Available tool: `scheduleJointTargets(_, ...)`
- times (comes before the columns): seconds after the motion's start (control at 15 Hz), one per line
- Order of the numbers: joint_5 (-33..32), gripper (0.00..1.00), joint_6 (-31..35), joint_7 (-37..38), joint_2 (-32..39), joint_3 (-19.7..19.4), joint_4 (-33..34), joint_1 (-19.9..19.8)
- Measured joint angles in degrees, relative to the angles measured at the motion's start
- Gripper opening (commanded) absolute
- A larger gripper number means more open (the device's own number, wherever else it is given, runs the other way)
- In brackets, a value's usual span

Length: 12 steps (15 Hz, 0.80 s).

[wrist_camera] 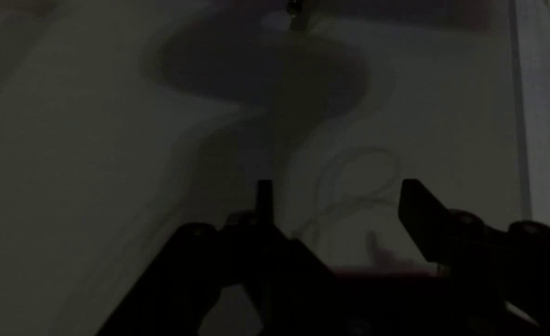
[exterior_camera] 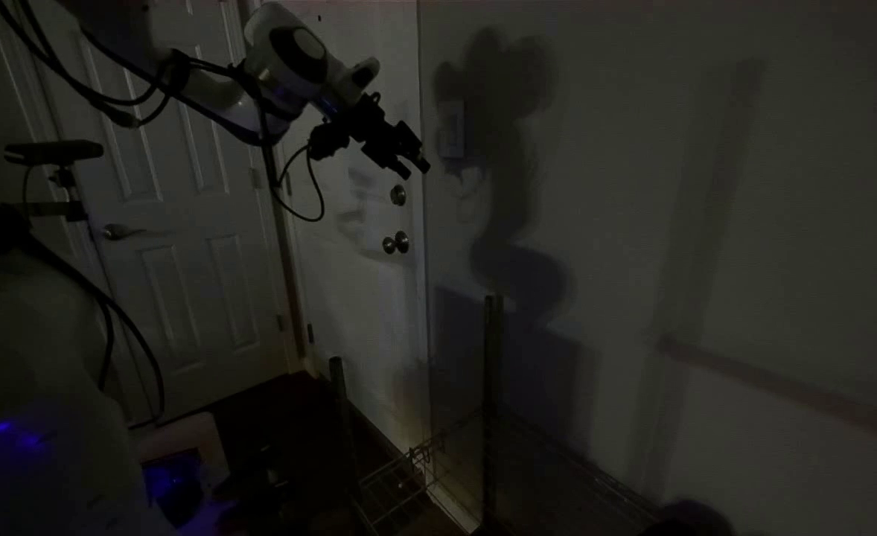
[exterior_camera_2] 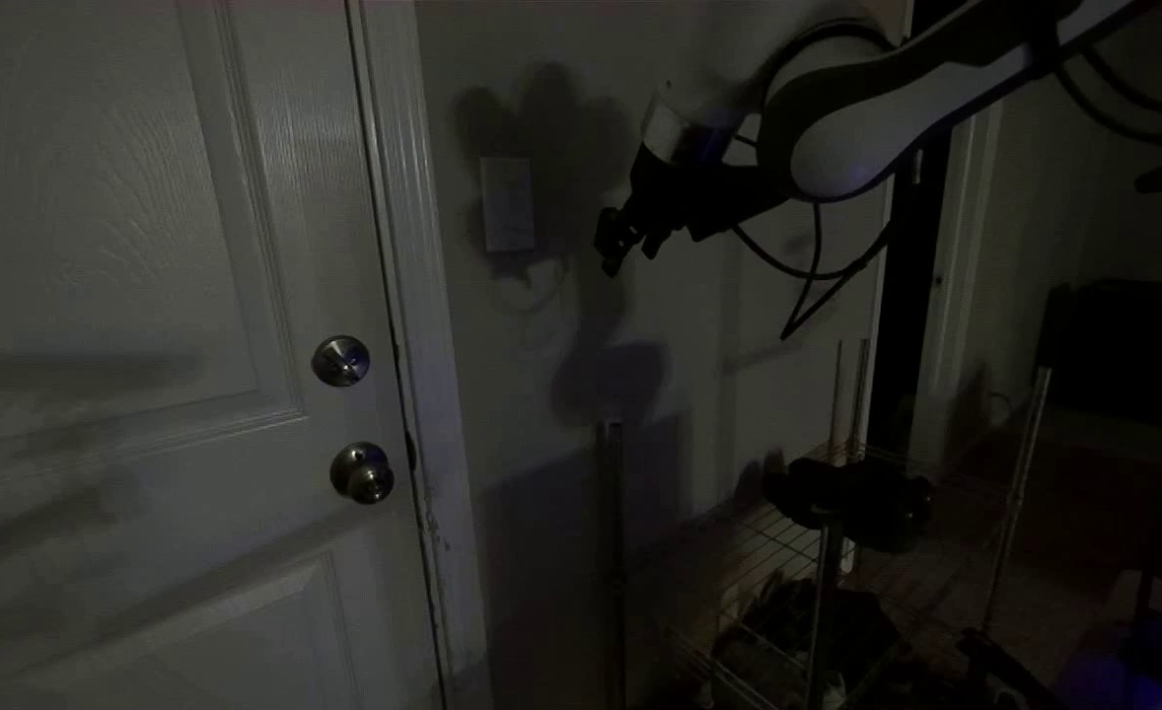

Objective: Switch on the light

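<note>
The light switch is a small pale upright plate on the wall, seen in both exterior views (exterior_camera: pixel 451 129) (exterior_camera_2: pixel 508 204). No lamp shows. My gripper (exterior_camera: pixel 417 170) points at the wall, to the left of and a little lower than the plate in that exterior view. In an exterior view it (exterior_camera_2: pixel 630 256) is to the right of the plate and apart from it. In the wrist view the gripper (wrist_camera: pixel 336 196) is open and empty, its dark fingers wide apart with bare wall behind. The switch plate does not show in the wrist view.
A white door with a round lock (exterior_camera_2: pixel 341 361) and a round knob (exterior_camera_2: pixel 362 473) adjoins the wall. A wire rack (exterior_camera: pixel 401 484) with upright posts (exterior_camera: pixel 492 372) stands below. Cables hang from the arm. The room is dark, and the arm's shadow falls around the plate.
</note>
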Motion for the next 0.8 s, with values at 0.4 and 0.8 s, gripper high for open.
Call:
scheduleJointTargets(0.4,-8.0,0.03,3.2,7.3,4.3,0.9,5.4,-1.7)
scheduleJointTargets(0.8,-18.3,0.01,7.3,15.9,9.4,3.0,12.0,-5.2)
